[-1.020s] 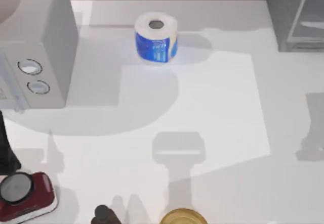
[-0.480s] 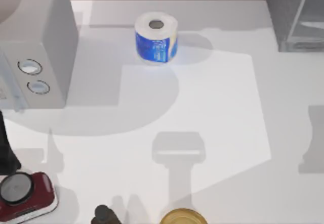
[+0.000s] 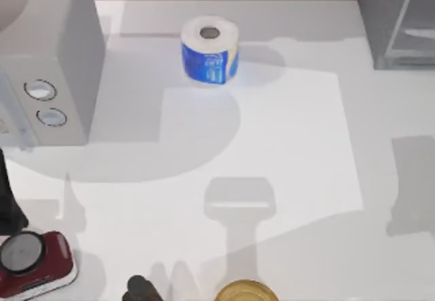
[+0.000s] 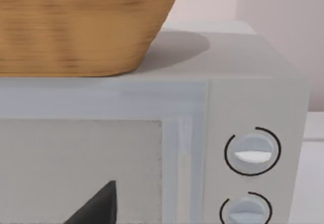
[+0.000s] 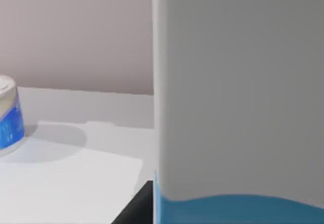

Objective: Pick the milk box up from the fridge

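the milk box [image 5: 238, 102], a stiff, light, smooth carton, loomed before the right wrist camera and wanted flat-side pinching; gripper closure i couldn't tell.

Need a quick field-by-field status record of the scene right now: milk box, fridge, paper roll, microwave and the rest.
milk box: close in front of the right wrist camera, white face above a blue band
fridge: far right corner of the table
paper roll: upright at back centre, standing apart
grey box with two dials: left side; wicker basket on top
red-and-white device: near left corner
yellow round object: near edge, cut off
grip state: cannot tell
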Motion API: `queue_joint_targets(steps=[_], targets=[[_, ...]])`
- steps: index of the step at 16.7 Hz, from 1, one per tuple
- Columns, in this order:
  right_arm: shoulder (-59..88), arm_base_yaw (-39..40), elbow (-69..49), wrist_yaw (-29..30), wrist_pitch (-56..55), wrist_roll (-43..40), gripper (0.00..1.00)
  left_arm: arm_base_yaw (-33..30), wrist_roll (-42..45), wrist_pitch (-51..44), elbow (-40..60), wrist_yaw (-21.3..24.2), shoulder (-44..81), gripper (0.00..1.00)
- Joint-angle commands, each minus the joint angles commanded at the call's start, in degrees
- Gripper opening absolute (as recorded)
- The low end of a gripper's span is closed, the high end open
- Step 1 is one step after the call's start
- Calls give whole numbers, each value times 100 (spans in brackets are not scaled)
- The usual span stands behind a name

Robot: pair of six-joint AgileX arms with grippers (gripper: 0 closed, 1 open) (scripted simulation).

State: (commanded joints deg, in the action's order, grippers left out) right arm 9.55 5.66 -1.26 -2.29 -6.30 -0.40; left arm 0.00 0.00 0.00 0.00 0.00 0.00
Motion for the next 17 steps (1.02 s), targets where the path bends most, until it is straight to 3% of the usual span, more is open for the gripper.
queue_joint_targets(steps=[10, 17], targets=[[4315, 1747, -710, -715, -2233, -138, 0, 0, 0, 0, 0, 0, 0, 100], [5344, 2478, -1041, -1048, -3148, -208, 0, 0, 0, 0, 0, 0, 0, 100]])
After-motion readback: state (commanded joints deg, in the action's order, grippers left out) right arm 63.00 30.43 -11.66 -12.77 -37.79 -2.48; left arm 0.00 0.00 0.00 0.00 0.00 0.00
